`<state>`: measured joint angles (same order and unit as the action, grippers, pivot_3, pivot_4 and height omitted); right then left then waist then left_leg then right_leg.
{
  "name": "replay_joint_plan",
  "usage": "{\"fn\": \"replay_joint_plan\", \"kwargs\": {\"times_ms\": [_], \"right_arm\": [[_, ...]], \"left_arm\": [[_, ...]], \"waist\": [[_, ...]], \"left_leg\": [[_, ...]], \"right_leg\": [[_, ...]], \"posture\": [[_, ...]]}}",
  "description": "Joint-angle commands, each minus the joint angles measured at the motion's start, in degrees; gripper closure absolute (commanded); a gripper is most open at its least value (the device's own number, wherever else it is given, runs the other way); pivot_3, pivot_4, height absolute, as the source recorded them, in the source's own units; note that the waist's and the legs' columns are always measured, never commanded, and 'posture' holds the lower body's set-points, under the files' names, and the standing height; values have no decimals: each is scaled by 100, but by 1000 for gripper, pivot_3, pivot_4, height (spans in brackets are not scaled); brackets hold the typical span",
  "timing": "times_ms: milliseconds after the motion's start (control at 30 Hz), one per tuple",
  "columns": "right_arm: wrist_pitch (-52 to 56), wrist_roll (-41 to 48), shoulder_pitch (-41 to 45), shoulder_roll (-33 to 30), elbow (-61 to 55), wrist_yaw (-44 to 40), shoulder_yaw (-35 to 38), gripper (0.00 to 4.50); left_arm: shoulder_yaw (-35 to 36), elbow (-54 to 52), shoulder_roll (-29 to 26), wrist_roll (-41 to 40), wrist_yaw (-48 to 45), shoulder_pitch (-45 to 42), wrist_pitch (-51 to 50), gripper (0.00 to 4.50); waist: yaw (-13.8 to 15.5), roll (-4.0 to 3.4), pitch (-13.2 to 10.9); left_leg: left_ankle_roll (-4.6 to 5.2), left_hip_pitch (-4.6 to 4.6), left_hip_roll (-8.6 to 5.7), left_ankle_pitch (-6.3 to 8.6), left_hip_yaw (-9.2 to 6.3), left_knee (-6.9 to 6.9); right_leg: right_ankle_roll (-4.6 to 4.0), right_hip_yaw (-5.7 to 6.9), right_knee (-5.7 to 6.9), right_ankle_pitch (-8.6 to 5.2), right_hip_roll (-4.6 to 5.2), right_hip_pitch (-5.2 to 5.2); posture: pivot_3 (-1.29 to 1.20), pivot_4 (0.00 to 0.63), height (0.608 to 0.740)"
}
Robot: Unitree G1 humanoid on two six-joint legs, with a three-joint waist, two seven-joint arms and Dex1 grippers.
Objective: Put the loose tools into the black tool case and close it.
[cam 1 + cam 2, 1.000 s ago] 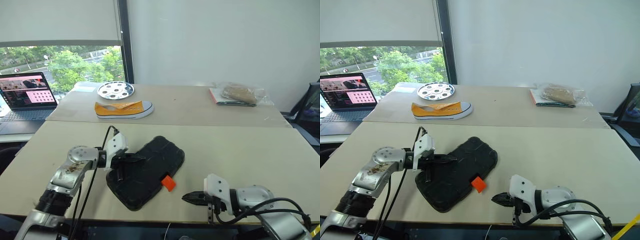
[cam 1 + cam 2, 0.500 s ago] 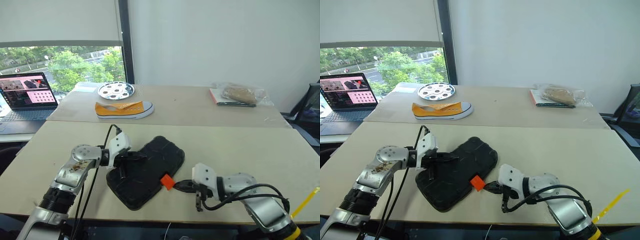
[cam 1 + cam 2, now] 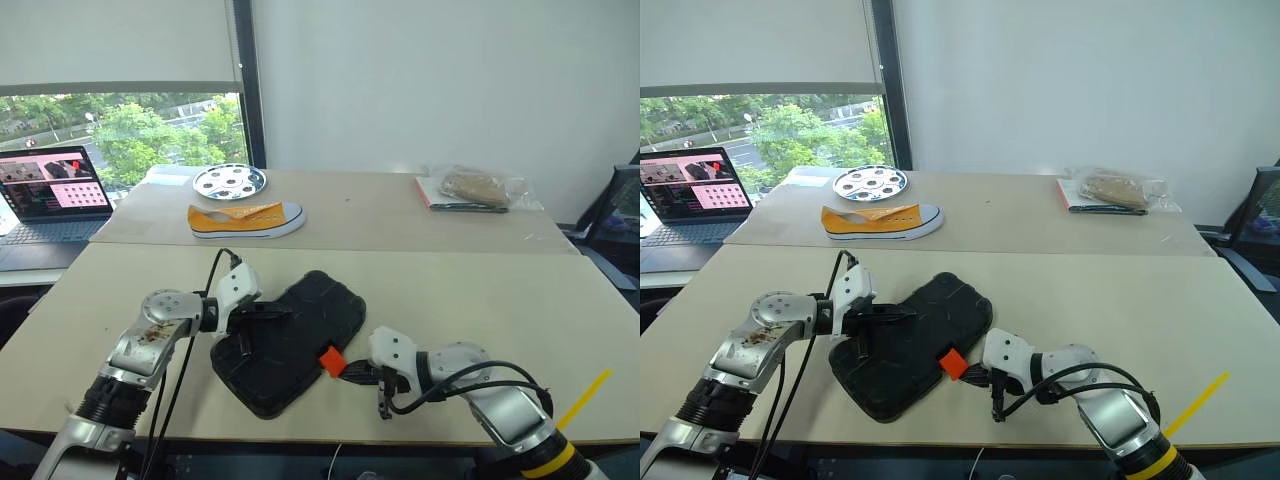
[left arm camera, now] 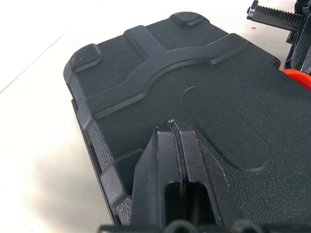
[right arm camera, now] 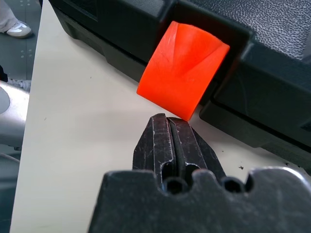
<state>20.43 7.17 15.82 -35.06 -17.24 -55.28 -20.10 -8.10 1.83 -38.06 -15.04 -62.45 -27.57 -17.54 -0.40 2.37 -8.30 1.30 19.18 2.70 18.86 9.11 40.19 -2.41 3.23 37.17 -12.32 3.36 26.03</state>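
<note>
On the near table (image 3: 560, 300), centre-front, lies the black tool case (image 3: 295, 335), lid down and closed, flat on the surface. Long axis runs diagonally, from about 7 o'clock at the near-left corner to about 1 o'clock at the far-right corner. Orange latch (image 3: 332, 361) sits on the long side facing 4 o'clock, flipped outward, not pressed flush.

Left gripper (image 3: 285, 312) comes in from 9 o'clock, fingers pressed together, tips resting on top of the case lid; left wrist view shows the shut pair (image 4: 176, 127) lying on the textured lid. Right gripper (image 3: 350, 373) comes in from 3 o'clock, fingers also pinched together with nothing between them, tips right at the latch's lower edge; contact looks likely in the right wrist view (image 5: 167, 119), cannot tell for sure.

Far table at 12 o'clock: yellow shoe (image 3: 246, 217), round white plate (image 3: 229, 181), bagged item (image 3: 478, 189). Laptop (image 3: 52, 194) at 10 o'clock, screen lit.
</note>
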Motion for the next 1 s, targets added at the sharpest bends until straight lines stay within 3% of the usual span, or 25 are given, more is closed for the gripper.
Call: {"fn": "replay_joint_plan", "kwargs": {"times_ms": [33, 233, 367, 500, 1000], "right_arm": [[-94, 239, -172, -285, -405, -144, 426, 4433], [81, 623, -412, -623, -739, -367, 750, 4433], [58, 540, -252, -452, -624, -262, 561, 4433], [-34, 388, -51, -204, -384, -207, 336, 4433], [-395, 126, 529, 428, 370, -174, -16, 4433]], "left_arm": [[-198, 293, -36, 247, -32, 183, -29, 4500], [-279, 524, -16, 302, -115, 211, 128, 4500], [-309, 653, 10, 334, -125, 203, 234, 4500], [-314, 728, 37, 346, -116, 170, 289, 4500], [-256, 660, -13, 350, -36, 280, 255, 4500]], "waist": [[9, -1, 1], [9, -15, 10], [-10, -18, 12], [-23, -18, 12], [-45, -29, 19]], "left_leg": [[0, 0, 0, 0, 0, 0], [1, -1, 0, 1, 1, -1], [1, -7, 2, 1, 0, -5], [8, -77, 1, 6, -1, -29], [7, -86, 1, 6, 4, -37]], "right_leg": [[0, 0, -1, 0, 0, 0], [1, -4, -3, -1, -2, -1], [9, -14, -3, -6, -1, -39], [45, -31, -12, -27, 2, -93], [42, -40, -10, -26, 4, -93]], "posture": [[0, 150, 740], [0, 150, 740], [0, 150, 740], [0, 150, 740], [0, 150, 740]]}}
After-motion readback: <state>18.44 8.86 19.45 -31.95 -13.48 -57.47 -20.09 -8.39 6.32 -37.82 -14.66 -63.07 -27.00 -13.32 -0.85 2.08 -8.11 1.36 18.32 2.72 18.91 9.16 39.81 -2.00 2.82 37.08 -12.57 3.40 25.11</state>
